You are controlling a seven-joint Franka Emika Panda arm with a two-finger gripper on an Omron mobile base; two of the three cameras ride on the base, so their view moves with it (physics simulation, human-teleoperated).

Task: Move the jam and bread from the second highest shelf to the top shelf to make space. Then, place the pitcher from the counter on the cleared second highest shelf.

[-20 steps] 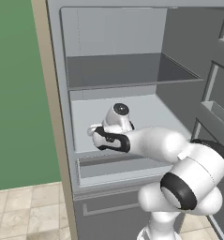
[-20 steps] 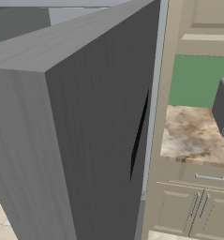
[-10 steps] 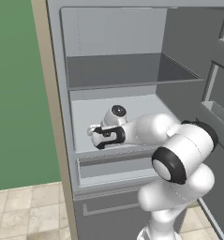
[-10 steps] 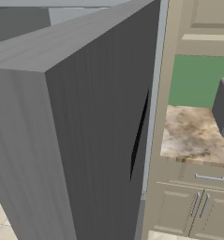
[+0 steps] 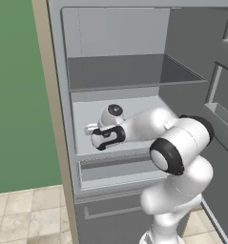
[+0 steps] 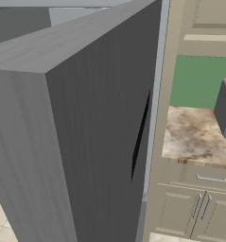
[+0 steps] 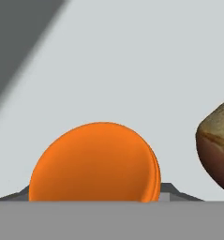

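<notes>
In the hand view the jam shows its orange lid close up, lying on the pale second highest shelf. My gripper has a dark tip pressed against each side of the jar. The bread, a lumpy brown loaf, sits just right of the jar. In the left base view my gripper reaches into the fridge low over the second highest shelf, and the hand hides the jam. The dark grey top shelf lies above it. The pitcher is out of view. The marbled counter lies right of the fridge.
The open fridge door takes up most of the right base view, and its inner side stands to the right of my arm. A drawer sits under the shelf. A grey appliance stands on the counter.
The arm has pushed further in and to the left over the shelf. The jaws have narrowed onto the jar.
</notes>
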